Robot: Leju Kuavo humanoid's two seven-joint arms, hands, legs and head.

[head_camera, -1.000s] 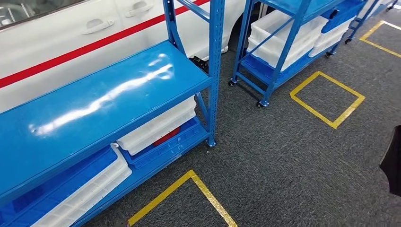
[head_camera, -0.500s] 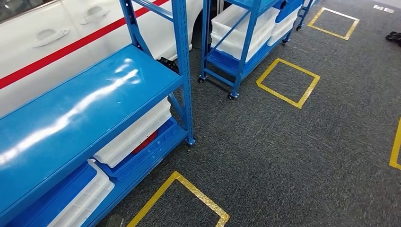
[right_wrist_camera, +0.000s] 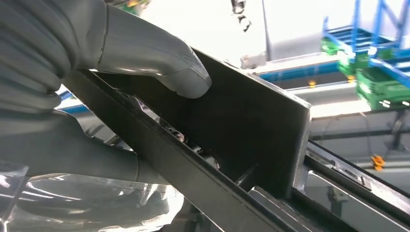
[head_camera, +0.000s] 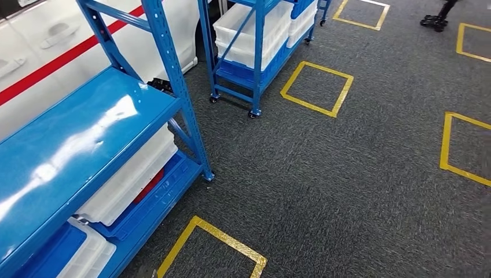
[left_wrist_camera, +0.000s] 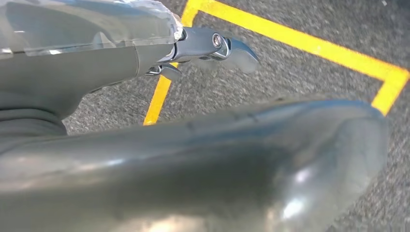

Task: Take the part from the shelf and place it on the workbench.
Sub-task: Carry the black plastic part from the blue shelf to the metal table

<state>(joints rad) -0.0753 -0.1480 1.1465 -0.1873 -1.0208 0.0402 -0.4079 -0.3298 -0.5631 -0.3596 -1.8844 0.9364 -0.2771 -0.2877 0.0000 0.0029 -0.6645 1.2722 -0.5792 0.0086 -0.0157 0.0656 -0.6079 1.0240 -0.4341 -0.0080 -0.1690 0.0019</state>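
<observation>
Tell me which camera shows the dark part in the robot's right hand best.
The right wrist view: the dark flat part sits close up under the right hand's thumb. The head view looks at shelves and floor, the left wrist view at floor.

- You have the near blue shelf [head_camera: 87, 133] as landmark; its glossy top board is bare.
- Under that board, white bins [head_camera: 130, 174] sit on the lower level.
- Beyond it stands a second wheeled shelf [head_camera: 255, 52] holding white bins.
- Grey carpet floor [head_camera: 347, 191] around the near shelf carries yellow tape squares [head_camera: 315, 87].
</observation>
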